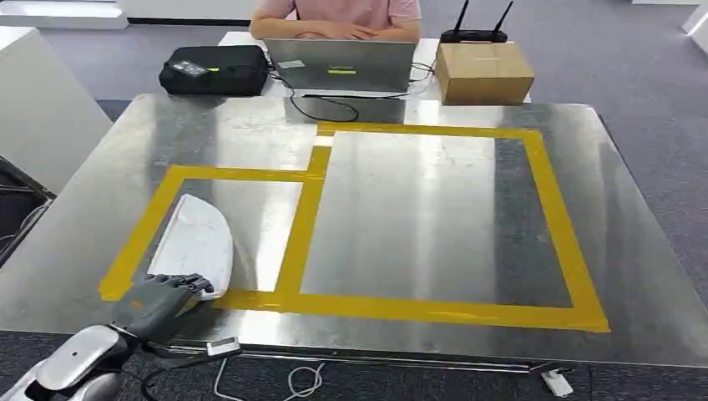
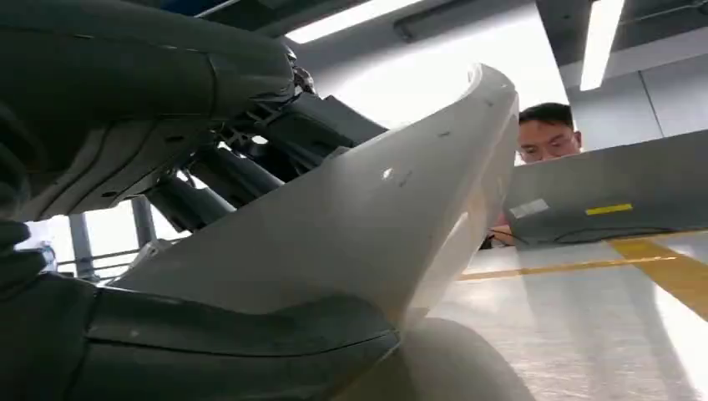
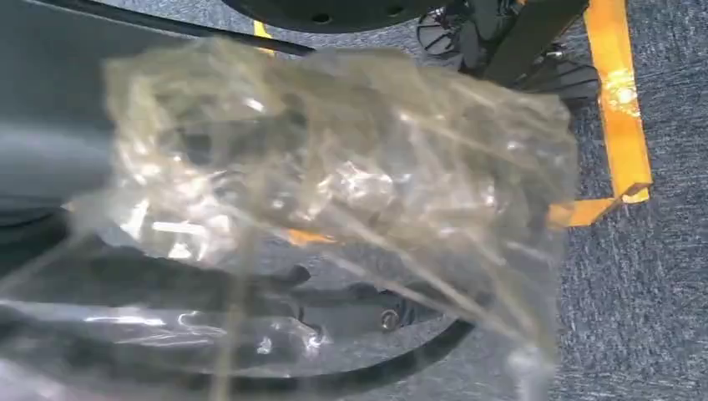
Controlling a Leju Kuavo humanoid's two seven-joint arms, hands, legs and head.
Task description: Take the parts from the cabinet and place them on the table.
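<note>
Left hand (image 1: 164,294) grasps the white part (image 1: 196,242) lying inside the taped box by the table's (image 1: 417,334) near-left corner, unreleased; right hand (image 3: 50,159) holds a clear-bagged part (image 3: 334,175), seemingly still undelivered.

Brushed, glossy metal table (image 1: 434,217) under the left hand (image 1: 163,296), crossed by matt yellow tape (image 1: 417,309). Smooth white plastic part (image 1: 196,242) gripped in the matt grey fingers (image 1: 188,284) (faint sheen). Crinkled, shiny clear plastic bag (image 3: 334,167) against the right hand, above rough grey carpet (image 3: 634,284).
</note>
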